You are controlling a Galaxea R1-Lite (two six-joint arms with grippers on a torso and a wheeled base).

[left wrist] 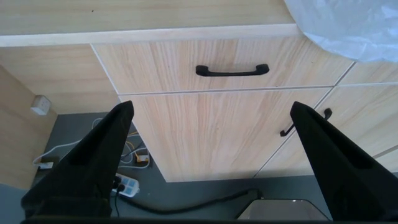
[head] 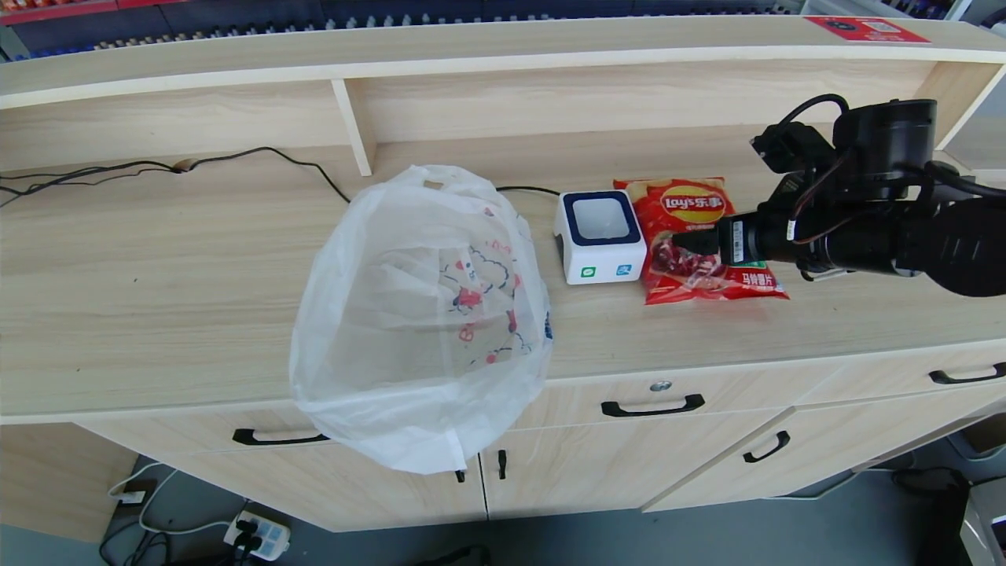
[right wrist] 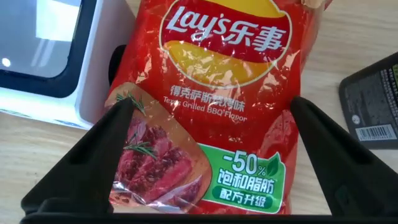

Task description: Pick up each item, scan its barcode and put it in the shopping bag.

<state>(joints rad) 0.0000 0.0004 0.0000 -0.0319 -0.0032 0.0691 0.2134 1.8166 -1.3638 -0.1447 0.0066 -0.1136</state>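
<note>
A red bag of chips (head: 695,236) lies flat on the wooden counter (head: 157,299), just right of the white barcode scanner (head: 600,236). My right gripper (head: 695,242) hovers over the chips bag (right wrist: 217,118); in the right wrist view the gripper (right wrist: 211,106) is open, its fingers straddling the bag without touching it. The scanner (right wrist: 43,56) sits beside the bag. A white plastic shopping bag (head: 420,314) stands open at the counter's front edge, left of the scanner. My left gripper (left wrist: 211,106) is open and empty, low in front of the drawers.
A small black packet with a barcode label (right wrist: 373,106) lies on the counter on the far side of the chips from the scanner. Black cables (head: 259,153) run along the counter's back. Drawers with black handles (left wrist: 232,70) sit below the counter.
</note>
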